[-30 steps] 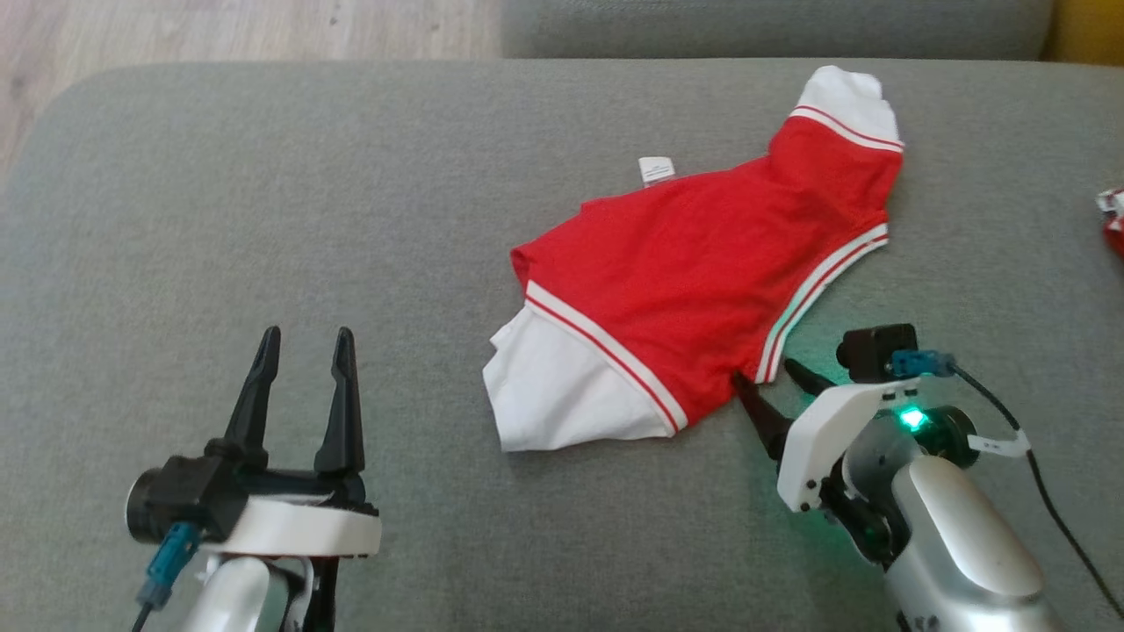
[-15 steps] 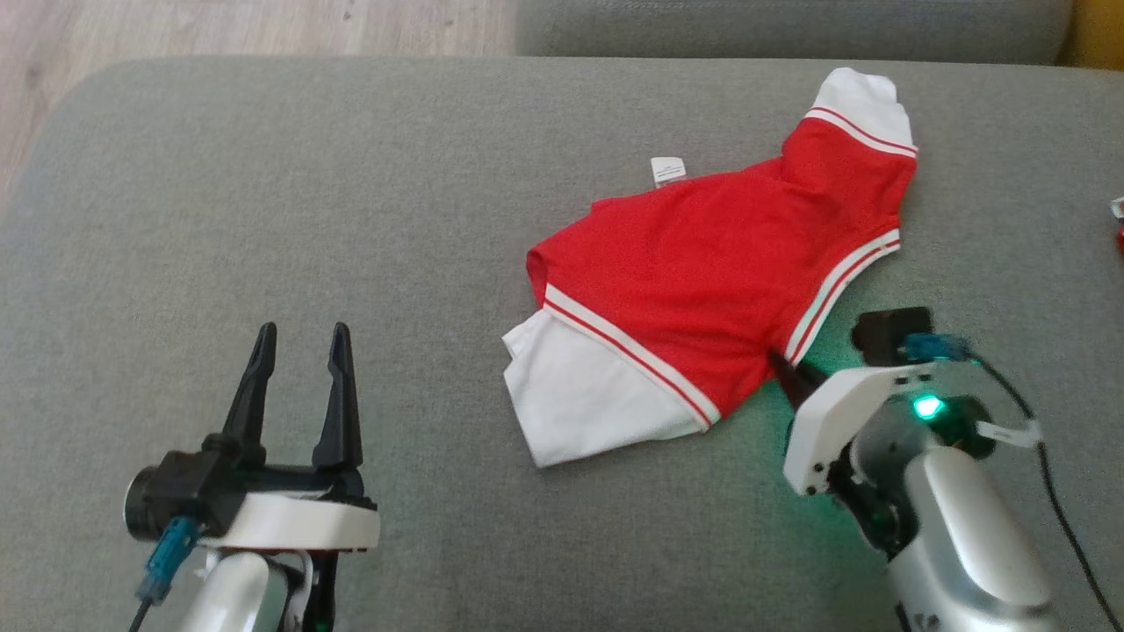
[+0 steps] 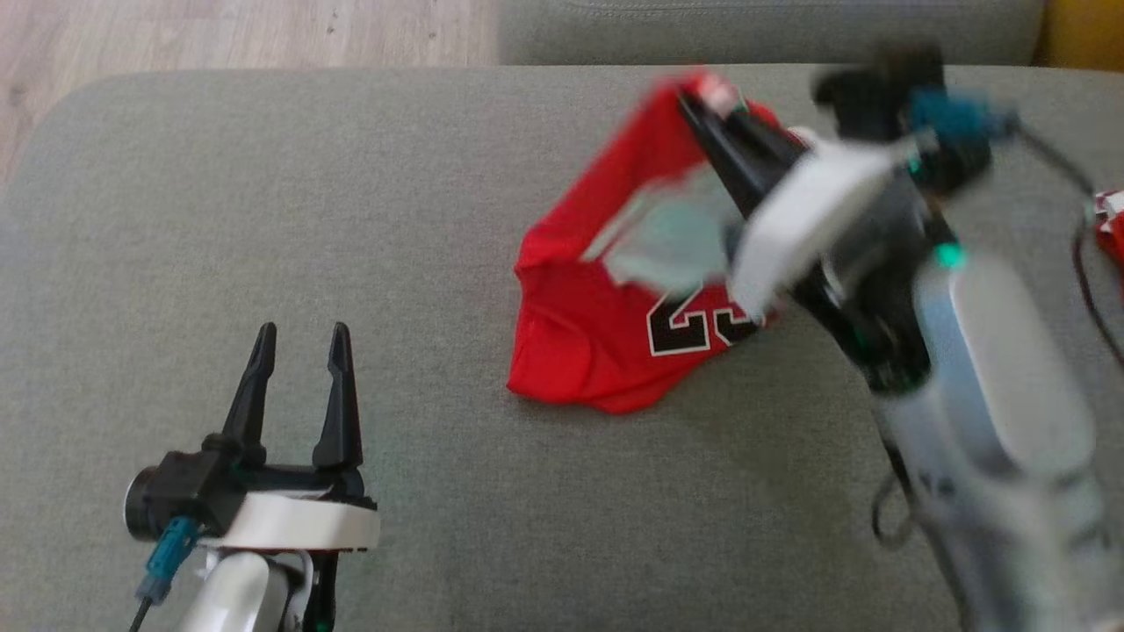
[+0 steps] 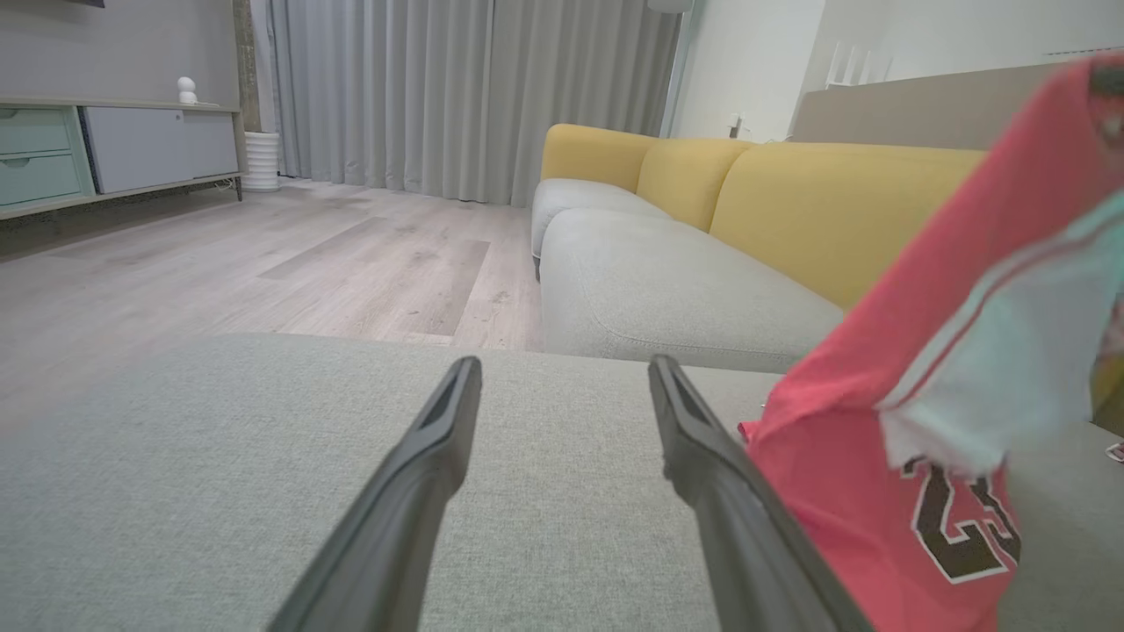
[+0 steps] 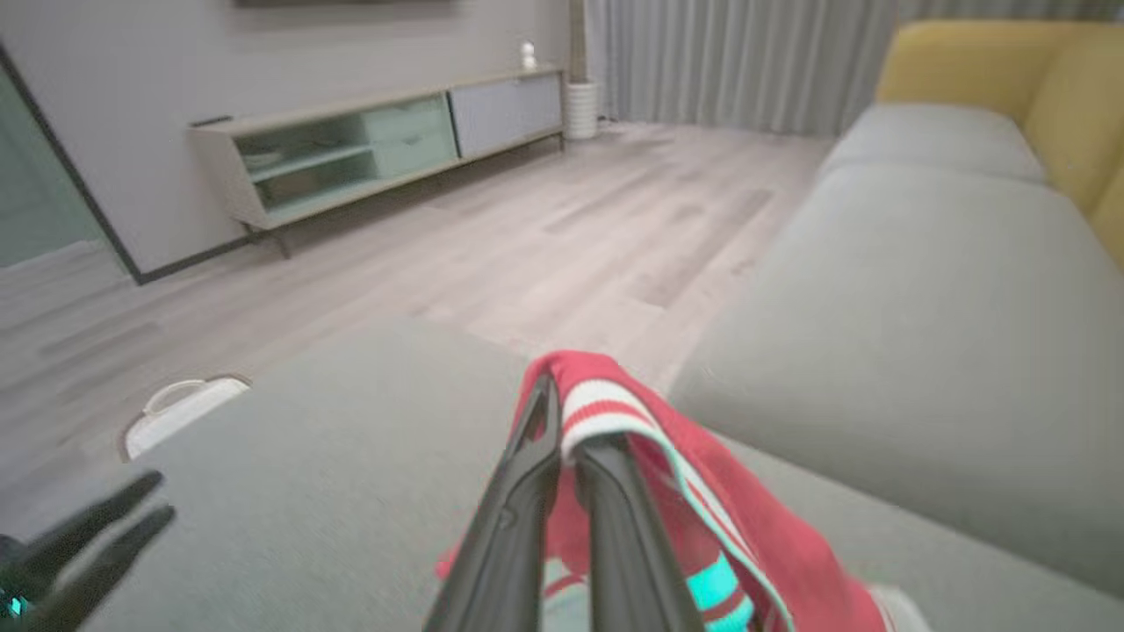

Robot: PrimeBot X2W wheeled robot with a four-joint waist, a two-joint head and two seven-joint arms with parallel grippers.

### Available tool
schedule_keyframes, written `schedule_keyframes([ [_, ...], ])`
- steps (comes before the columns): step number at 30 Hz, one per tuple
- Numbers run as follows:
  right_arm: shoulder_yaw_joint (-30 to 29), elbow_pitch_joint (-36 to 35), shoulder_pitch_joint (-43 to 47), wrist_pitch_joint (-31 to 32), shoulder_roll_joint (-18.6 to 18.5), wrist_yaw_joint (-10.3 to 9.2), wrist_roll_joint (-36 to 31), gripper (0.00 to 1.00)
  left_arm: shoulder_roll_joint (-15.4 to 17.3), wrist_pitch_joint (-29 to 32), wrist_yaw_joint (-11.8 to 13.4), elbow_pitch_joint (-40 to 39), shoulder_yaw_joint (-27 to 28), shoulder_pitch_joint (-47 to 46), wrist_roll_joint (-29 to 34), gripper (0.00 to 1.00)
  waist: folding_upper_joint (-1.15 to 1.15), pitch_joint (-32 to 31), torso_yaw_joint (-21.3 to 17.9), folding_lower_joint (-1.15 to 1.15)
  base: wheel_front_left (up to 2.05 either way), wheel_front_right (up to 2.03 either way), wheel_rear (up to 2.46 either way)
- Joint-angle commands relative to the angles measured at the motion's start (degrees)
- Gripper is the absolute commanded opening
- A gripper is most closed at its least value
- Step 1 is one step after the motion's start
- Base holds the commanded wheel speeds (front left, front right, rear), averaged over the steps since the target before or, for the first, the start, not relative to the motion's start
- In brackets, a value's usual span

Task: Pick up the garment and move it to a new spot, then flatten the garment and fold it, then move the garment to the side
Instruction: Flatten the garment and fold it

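Observation:
The garment (image 3: pixel 606 325) is a red jersey with white striped trim and black numbers. It hangs from my right gripper (image 3: pixel 694 101), which is shut on its striped edge high over the grey cushion (image 3: pixel 351 219); the lower part still rests on the cushion. In the right wrist view the shut fingers (image 5: pixel 527 491) pinch the red and white hem of the garment (image 5: pixel 702 527). My left gripper (image 3: pixel 299 338) stands open and empty at the lower left. In the left wrist view the lifted garment (image 4: pixel 878 456) hangs to the right of its fingers (image 4: pixel 439 439).
A second grey seat (image 3: pixel 773 26) and a yellow sofa back (image 4: pixel 834 202) lie beyond the cushion. Wooden floor (image 3: pixel 219 31) runs past the far left edge. A small red and white item (image 3: pixel 1111 219) lies at the right edge. A low cabinet (image 5: pixel 369 149) stands by the wall.
My right gripper closed on the garment's striped edge and rose up and away, dragging the jersey over so its numbered side shows. The left arm has stayed put.

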Motion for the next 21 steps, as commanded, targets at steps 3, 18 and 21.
schedule_keyframes([
  [3,6.69,0.77,-13.62,-1.53,0.86,0.39,6.73,0.0,0.78,-0.46,-0.03,-1.91,2.45,-2.61,-0.44,1.0,0.0,0.73,0.93,0.0,0.0,0.0,0.0],
  [18,9.28,6.58,-21.45,-10.21,-11.81,0.39,18.87,0.0,0.85,-0.52,-0.06,-1.58,2.61,-1.8,-0.26,1.0,0.0,0.06,1.3,0.0,0.0,0.0,0.0],
  [21,7.98,6.91,-16.13,-8.77,-15.01,0.39,19.82,0.0,0.99,-0.53,-0.04,-1.75,2.59,-1.72,-0.25,1.0,0.0,0.21,0.57,0.0,0.0,0.0,0.0],
])
